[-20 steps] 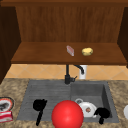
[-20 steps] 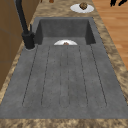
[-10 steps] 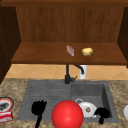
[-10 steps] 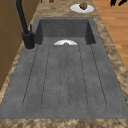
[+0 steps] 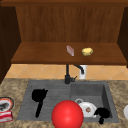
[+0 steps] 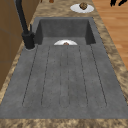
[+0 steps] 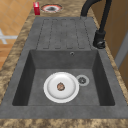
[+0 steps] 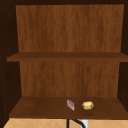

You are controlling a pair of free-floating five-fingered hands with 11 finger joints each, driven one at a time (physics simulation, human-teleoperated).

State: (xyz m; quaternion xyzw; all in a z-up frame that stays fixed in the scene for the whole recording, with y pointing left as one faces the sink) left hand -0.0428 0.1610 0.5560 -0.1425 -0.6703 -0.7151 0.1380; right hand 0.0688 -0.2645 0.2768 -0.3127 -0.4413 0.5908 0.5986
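My right hand point(image 5: 102, 113) hovers, fingers curled on nothing, just beside the white plate point(image 5: 87, 109) in the sink point(image 5: 107, 100) basin; my left hand point(image 5: 39, 96), fingers loose, hangs over the sink's draining board, well apart.

No readable text, label, brand, number or sign anywhere: none on the red box point(image 7: 36, 8), the plates or the shelf items.
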